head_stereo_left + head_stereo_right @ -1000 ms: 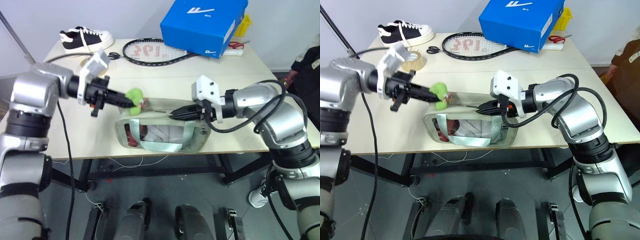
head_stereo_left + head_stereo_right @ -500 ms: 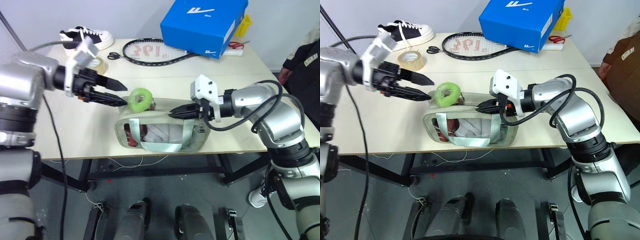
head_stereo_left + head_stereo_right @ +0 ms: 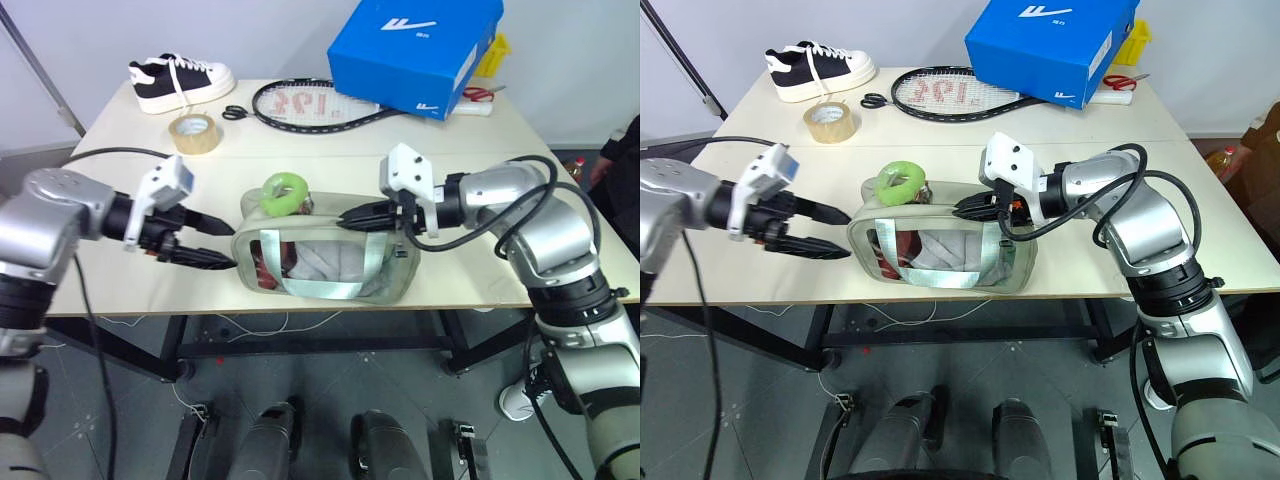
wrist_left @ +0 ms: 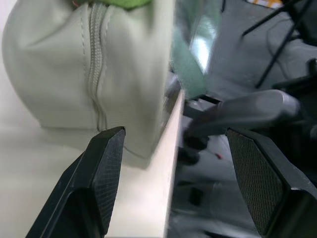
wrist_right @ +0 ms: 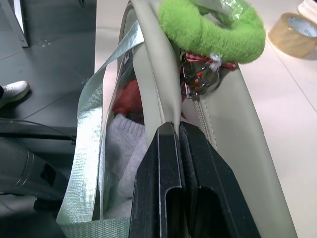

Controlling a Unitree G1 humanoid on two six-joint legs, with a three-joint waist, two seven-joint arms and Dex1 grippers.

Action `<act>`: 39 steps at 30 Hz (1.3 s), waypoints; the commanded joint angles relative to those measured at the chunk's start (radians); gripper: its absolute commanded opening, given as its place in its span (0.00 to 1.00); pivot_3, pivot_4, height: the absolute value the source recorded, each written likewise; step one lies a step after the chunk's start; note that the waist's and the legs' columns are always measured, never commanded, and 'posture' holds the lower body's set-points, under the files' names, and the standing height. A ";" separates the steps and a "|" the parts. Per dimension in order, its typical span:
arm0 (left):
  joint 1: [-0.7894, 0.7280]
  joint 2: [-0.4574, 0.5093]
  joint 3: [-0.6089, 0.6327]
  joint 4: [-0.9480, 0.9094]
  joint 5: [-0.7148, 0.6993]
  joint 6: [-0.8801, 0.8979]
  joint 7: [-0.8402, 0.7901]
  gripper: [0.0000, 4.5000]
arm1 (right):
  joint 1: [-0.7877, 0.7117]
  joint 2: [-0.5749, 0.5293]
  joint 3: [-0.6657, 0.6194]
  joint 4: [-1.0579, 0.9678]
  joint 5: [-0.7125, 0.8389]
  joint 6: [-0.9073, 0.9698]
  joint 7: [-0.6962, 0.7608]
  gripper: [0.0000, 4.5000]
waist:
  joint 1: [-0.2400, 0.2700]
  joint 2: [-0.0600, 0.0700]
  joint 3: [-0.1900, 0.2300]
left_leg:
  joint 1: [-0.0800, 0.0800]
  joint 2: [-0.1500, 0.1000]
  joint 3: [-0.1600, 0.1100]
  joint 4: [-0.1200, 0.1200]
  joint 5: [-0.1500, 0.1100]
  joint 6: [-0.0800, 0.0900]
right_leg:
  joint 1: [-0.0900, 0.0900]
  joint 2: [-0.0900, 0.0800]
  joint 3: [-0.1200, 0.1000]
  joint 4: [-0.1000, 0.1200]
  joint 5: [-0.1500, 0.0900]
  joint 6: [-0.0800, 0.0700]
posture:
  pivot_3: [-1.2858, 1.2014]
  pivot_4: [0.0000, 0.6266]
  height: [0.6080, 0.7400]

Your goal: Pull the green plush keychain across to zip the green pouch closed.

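My left end effector point(image 3: 222, 241) is hanging spread apart just beside the green pouch point(image 3: 325, 262) on the table point(image 3: 130, 150); my right end effector point(image 3: 345, 217) is pinching its top edge, the green plush keychain point(image 3: 283, 192) lying on top.

We count one green pouch point(image 3: 325, 255), one green plush keychain point(image 3: 283, 192), one black-and-white sneaker point(image 3: 180, 78), one tan tape roll point(image 3: 195, 132), one racket point(image 3: 310, 102), one blue box point(image 3: 415, 50), and two pairs of scissors: black-handled point(image 3: 234, 112) and red-handled point(image 3: 480, 93).
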 commanded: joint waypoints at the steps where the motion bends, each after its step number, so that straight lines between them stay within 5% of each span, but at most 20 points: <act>1: -0.017 -0.040 0.064 -0.004 0.009 -0.016 0.065 0.76 | -0.027 0.004 -0.006 -0.015 -0.003 -0.005 0.001 0.00 | -0.001 0.000 0.000 | 0.000 0.000 0.000 0.000 0.000 0.000 | 0.000 0.000 0.000 0.000 0.000 0.000 | 0.52 0.24 1.00; 4: -0.019 -0.054 0.077 0.003 -0.008 0.006 0.056 0.61 | -0.029 0.005 -0.006 -0.009 -0.007 -0.005 -0.001 0.00 | -0.004 0.000 0.000 | -0.001 0.000 0.000 0.000 0.000 0.000 | 0.001 0.000 0.000 0.001 0.002 0.003 | 0.52 0.24 1.00; 9: -0.009 -0.065 0.078 0.017 0.009 -0.006 0.048 0.03 | -0.041 0.012 -0.013 0.008 -0.009 0.000 -0.009 0.00 | -0.004 0.000 0.000 | 0.000 0.000 0.000 0.000 0.000 0.000 | 0.003 0.001 0.000 0.001 0.002 0.003 | 0.52 0.24 1.00; 14: -0.018 -0.088 0.078 0.041 0.034 -0.016 0.085 0.01 | -0.084 0.008 -0.035 0.043 0.016 0.038 0.006 0.00 | -0.002 0.000 0.000 | 0.001 0.000 0.000 0.000 0.000 0.000 | 0.004 0.001 0.000 0.000 0.001 0.002 | 0.52 0.24 1.00; 17: -0.023 -0.082 0.081 0.042 0.037 -0.014 0.074 0.00 | -0.144 -0.032 -0.054 0.067 0.078 0.103 0.094 0.20 | -0.002 0.000 0.000 | 0.001 0.000 0.000 0.000 0.000 0.000 | 0.005 0.000 0.000 0.000 0.000 0.000 | 0.52 0.24 1.00; 22: -0.027 -0.081 0.080 0.043 0.039 -0.015 0.060 0.00 | -0.279 -0.036 -0.072 0.185 0.151 0.190 0.185 0.76 | -0.004 0.000 0.000 | 0.002 0.000 0.000 -0.001 -0.001 -0.001 | 0.004 0.000 0.000 0.000 0.000 0.000 | 0.52 0.24 1.00; 29: -0.039 -0.096 0.069 0.030 0.040 -0.004 0.056 0.00 | -0.412 0.274 -0.064 0.483 0.042 0.111 -0.082 0.76 | -0.018 0.000 0.000 | 0.006 0.000 0.001 -0.007 0.001 -0.003 | 0.005 0.001 0.001 0.000 0.002 0.003 | 0.52 0.24 1.00; 39: -0.021 -0.092 0.077 -0.010 0.032 0.017 0.062 0.00 | -0.405 0.318 0.028 0.606 -0.078 0.092 -0.071 0.76 | -0.007 0.001 0.000 | 0.005 0.000 0.002 -0.007 0.002 -0.003 | -0.001 0.004 0.001 0.002 0.002 0.003 | 0.52 0.24 1.00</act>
